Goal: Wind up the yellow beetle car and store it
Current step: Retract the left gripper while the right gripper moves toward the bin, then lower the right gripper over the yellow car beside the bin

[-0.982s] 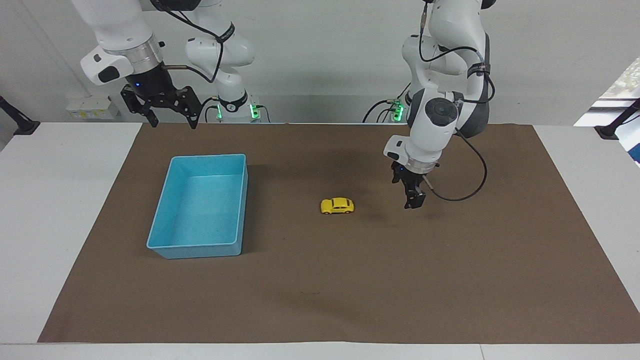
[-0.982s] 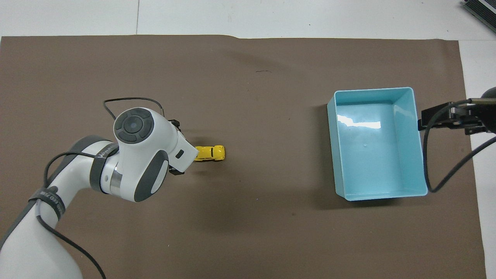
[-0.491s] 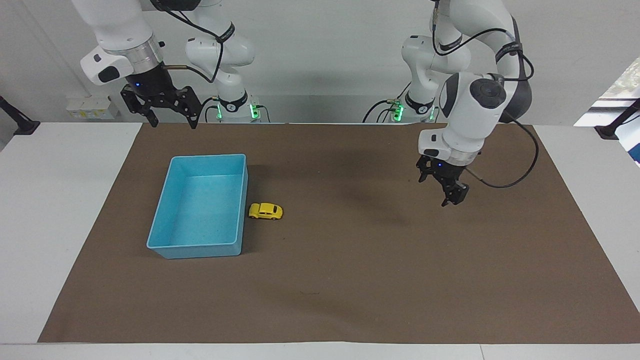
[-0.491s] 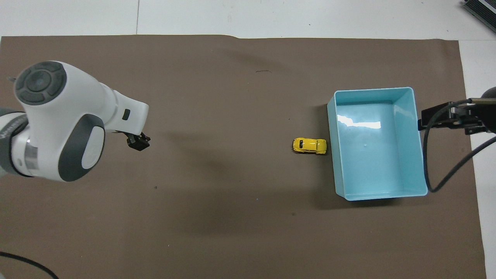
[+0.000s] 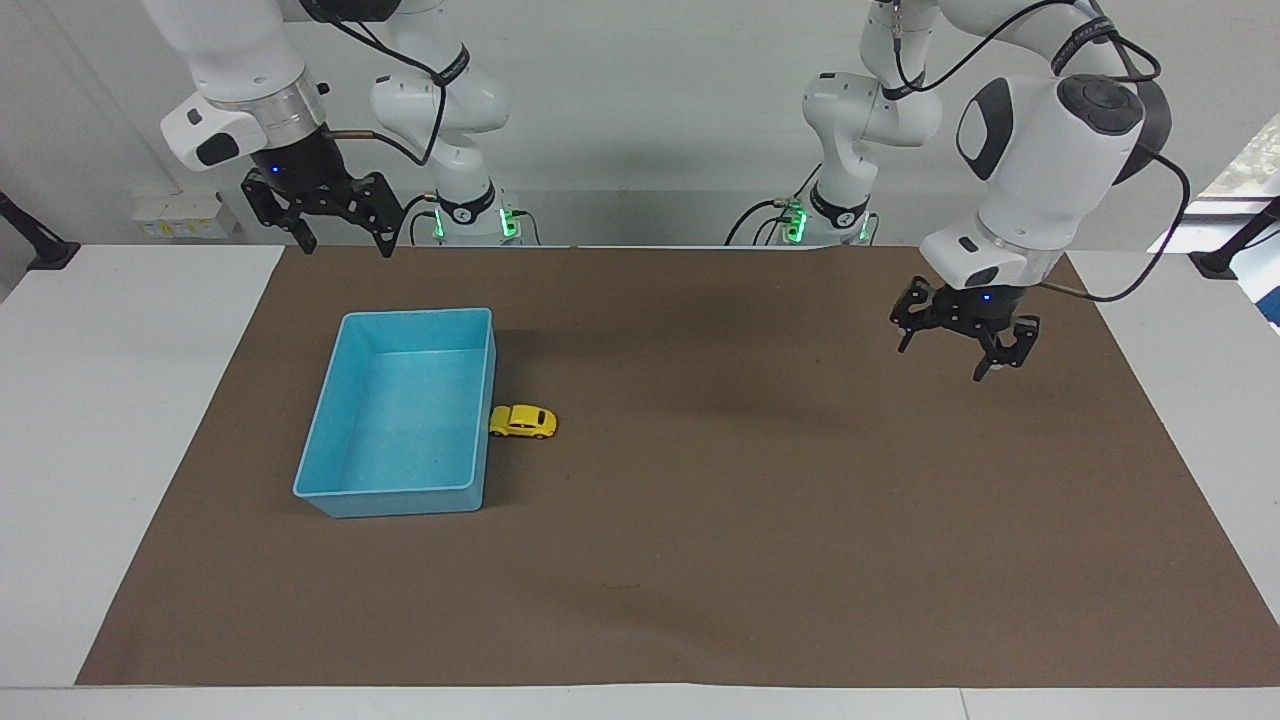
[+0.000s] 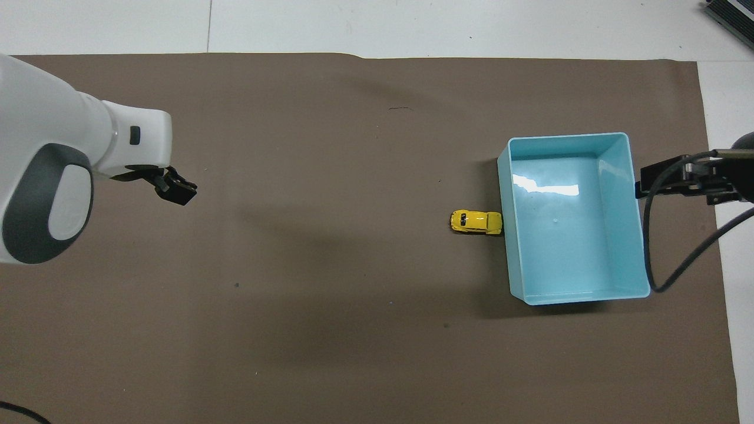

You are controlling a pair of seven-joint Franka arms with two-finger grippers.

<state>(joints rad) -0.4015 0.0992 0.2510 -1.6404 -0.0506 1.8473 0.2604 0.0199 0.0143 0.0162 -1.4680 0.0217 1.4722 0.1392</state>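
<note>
Brown matting point(image 5: 700, 560) covers the white table. On it the yellow beetle car point(image 5: 523, 421) stands against the outer wall of the blue tray point(image 5: 345, 400), well apart from both grippers. Left gripper point(image 5: 962, 343) hovers spread over bare mat; right gripper point(image 5: 340, 235) waits, spread, above the mat's edge.

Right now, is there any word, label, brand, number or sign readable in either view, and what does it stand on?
None can be read.
Small bright yellow beetle toy car: no readable marking.
Light-blue rectangular plastic tray: plain.
Brown paper mat: only small dark specks.
White arm with left gripper: dark band with lettering, too small to read.
</note>
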